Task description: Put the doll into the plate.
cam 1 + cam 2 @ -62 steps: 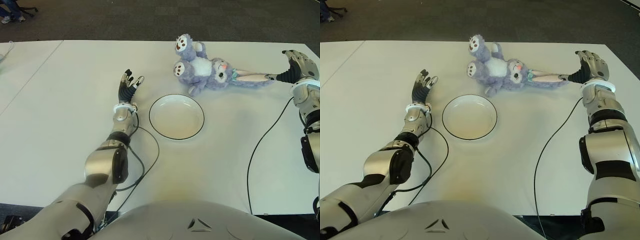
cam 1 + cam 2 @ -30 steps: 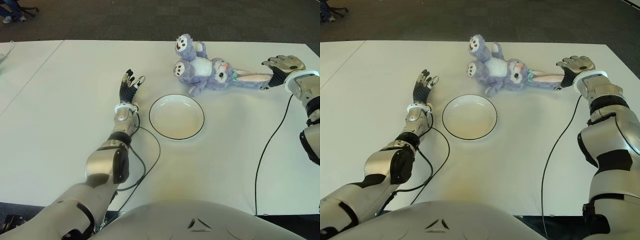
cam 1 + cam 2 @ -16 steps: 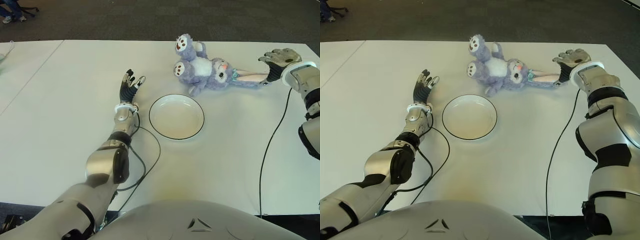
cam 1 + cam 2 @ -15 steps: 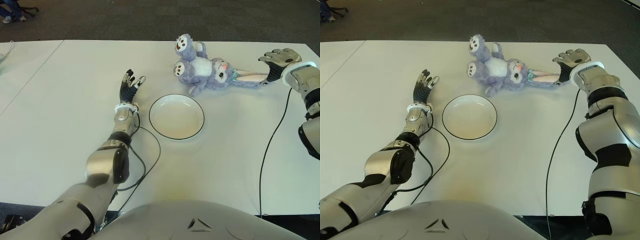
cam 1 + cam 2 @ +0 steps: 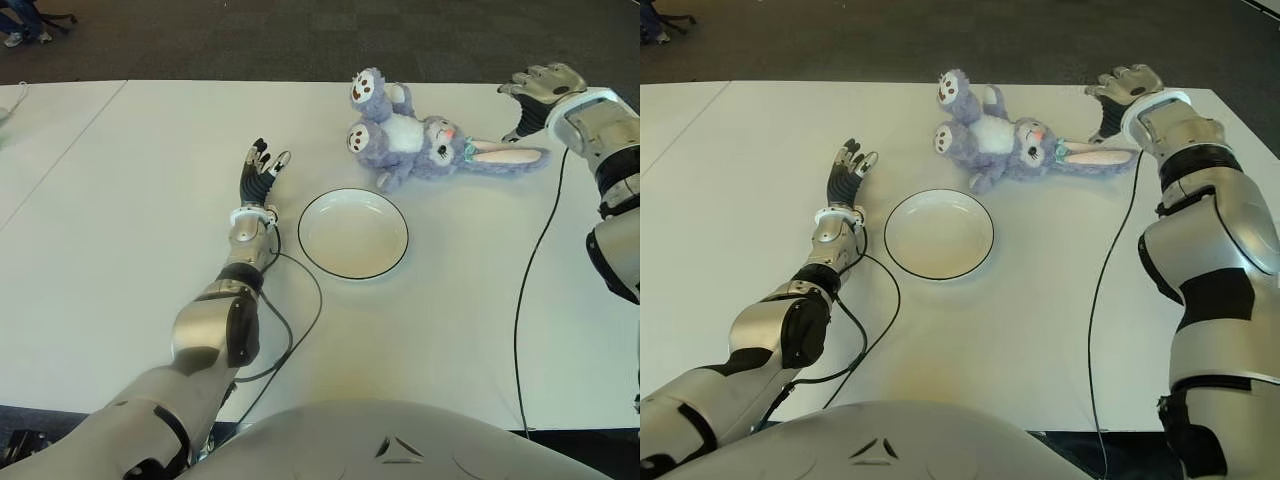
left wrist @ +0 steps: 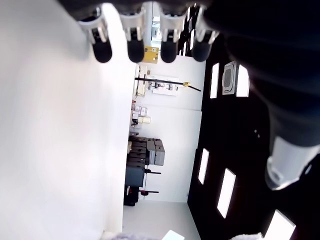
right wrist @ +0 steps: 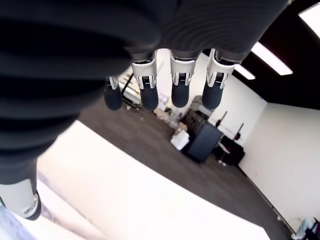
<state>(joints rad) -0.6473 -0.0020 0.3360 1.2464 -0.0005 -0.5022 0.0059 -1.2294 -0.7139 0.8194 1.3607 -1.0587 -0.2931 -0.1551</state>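
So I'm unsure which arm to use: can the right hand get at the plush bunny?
Probably yes. The open right hand hovers beside the plush bunny's long ears, with only bare table between them.

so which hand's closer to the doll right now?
Right. The right hand hangs open just beyond the doll by its long ears, not touching. The left hand shows across the plate, open.
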